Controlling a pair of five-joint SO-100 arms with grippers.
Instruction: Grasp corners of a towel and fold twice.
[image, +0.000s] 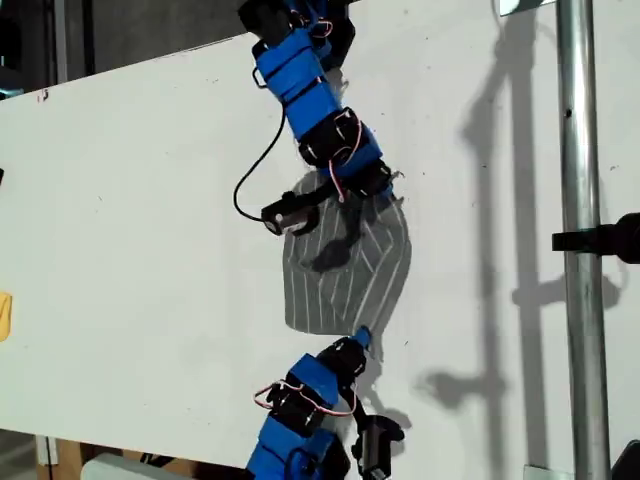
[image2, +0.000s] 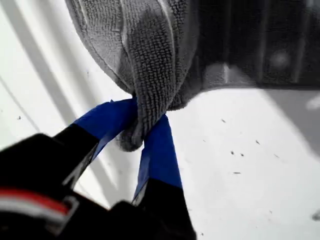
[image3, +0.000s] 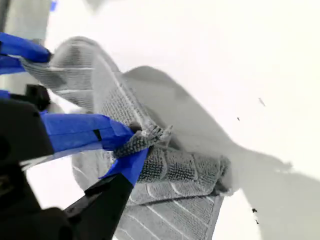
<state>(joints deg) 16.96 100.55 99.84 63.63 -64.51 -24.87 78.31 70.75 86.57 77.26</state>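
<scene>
Both pincers are pinching the towel, a light, limp cloth sagging between them over the white table: my first gripper clamps a bunched corner, my second gripper another, with bare tabletop beyond each for folding.

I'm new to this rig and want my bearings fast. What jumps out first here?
The grey striped towel in the middle of the white table, stretched between two blue arms. My first gripper is shut on a bunched corner. My second gripper pinches another edge, with folds piled beside it.
</scene>
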